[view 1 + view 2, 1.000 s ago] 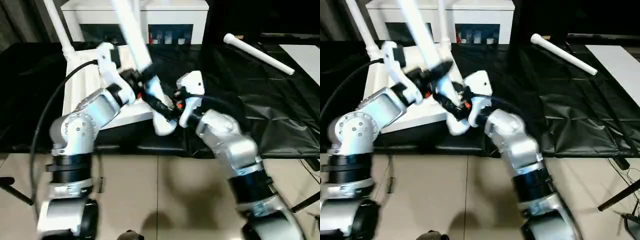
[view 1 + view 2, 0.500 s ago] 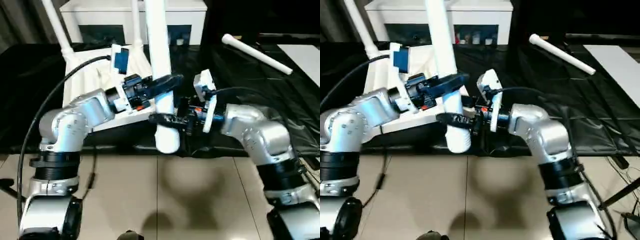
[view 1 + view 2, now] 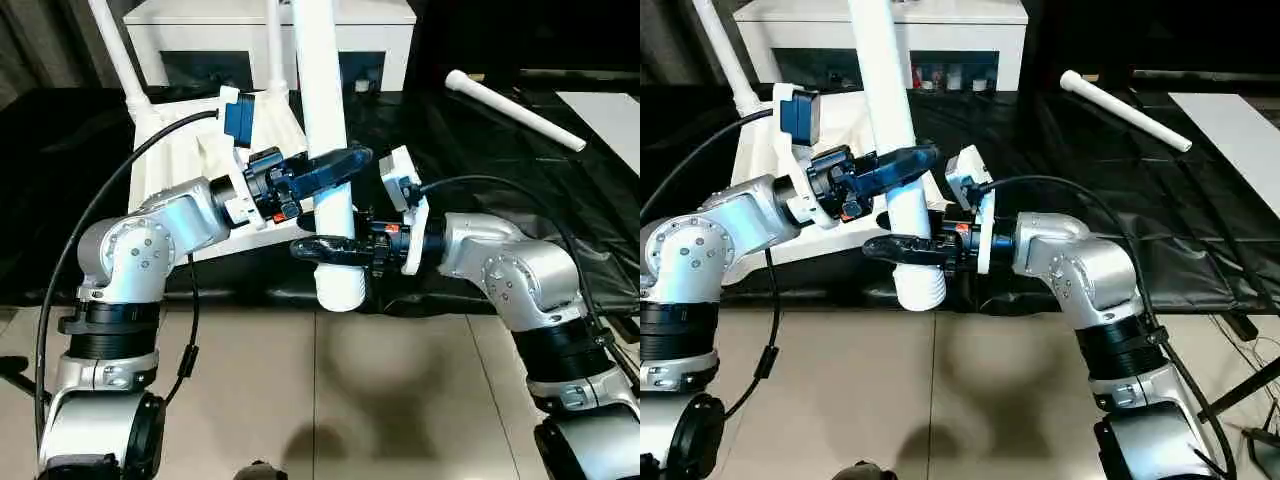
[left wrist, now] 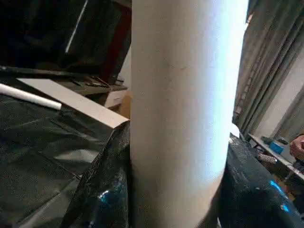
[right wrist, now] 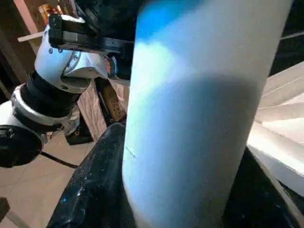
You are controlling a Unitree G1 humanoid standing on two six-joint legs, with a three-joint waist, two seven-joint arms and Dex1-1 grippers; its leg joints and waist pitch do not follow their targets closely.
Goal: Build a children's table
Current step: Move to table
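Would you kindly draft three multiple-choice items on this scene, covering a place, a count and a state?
1. Where is the spare leg lying?
A. on the black sheet
B. on the floor tiles
C. on the cabinet

2. How many grippers clasp the upright leg?
A. none
B. one
C. two

3. How does the upright leg's lower end hang?
A. inside a socket
B. free, past the tabletop
C. flat on the sheet

Key: 1 A, it rests on the sheet at far right. 2 C, left gripper above, right gripper below. 3 B, the ribbed end hangs over the floor.
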